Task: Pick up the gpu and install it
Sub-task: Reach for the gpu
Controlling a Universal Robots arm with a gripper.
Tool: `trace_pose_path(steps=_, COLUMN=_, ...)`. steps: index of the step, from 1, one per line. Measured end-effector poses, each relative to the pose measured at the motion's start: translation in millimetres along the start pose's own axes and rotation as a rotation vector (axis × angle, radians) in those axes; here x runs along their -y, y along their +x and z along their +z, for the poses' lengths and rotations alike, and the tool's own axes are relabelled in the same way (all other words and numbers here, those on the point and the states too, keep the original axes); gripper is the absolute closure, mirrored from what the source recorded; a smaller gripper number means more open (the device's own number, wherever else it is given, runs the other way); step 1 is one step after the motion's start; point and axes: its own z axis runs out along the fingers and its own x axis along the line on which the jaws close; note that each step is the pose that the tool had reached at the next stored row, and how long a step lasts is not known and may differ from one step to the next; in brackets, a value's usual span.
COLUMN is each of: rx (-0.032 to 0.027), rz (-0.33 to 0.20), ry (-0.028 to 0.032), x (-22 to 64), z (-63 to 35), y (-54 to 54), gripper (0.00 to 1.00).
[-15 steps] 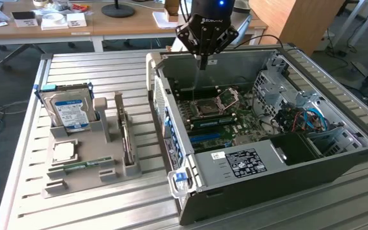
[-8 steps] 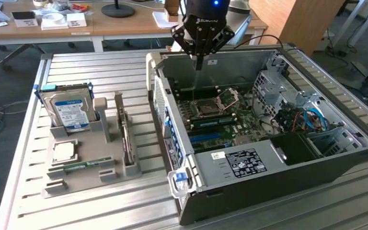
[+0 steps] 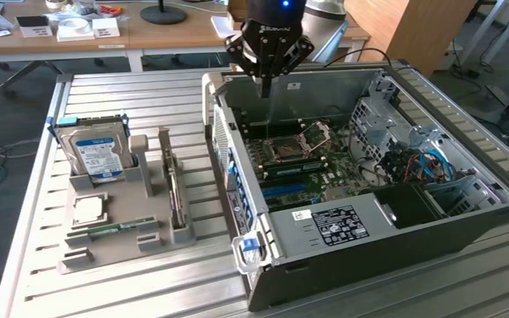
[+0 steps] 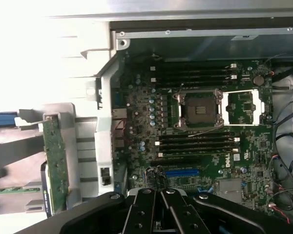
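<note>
Gripper (image 3: 264, 89) pinched shut, holding nothing, above computer case (image 3: 466, 228); gpu (image 3: 175, 195) stands in rack (image 3: 117, 248); wrist view reads Dell on motherboard (image 4: 195, 131).

We see a black gripper (image 3: 264, 91), with a blue light (image 3: 283, 4) glowing at its twelve o'clock. The computer case (image 3: 396, 258) is dark grey outside and bare silver inside. Its motherboard (image 3: 312, 165) is green, crossed by black slots and one bright blue slot (image 3: 283, 193). Blue cables (image 3: 433, 163) loop at the board's three o'clock, and a black-and-white label (image 3: 343, 224) lies at its six o'clock. At nine o'clock in the exterior view, a grey tray (image 3: 122, 199) shows a silver hard drive (image 3: 95, 156) with a blue label, a green memory stick (image 3: 117, 229), and the gpu (image 4: 56, 161), green with pale speckles. The table (image 3: 130, 93) is pale metal, ribbed in parallel stripes.
</note>
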Motion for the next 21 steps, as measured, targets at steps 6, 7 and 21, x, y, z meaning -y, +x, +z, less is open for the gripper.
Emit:
trace_pose_path(steps=6, rx=0.0003, rz=0.001, ry=0.0000, x=0.7, z=-0.3, y=14.9, gripper=0.89)
trace_pose_path(steps=7, rx=0.0003, rz=0.001, ry=0.0001, x=0.8, z=-0.3, y=17.4, gripper=0.89)
trace_pose_path(steps=21, rx=0.0004, rz=0.003, ry=0.0000, x=1.5, z=-0.4, y=54.8, gripper=0.89)
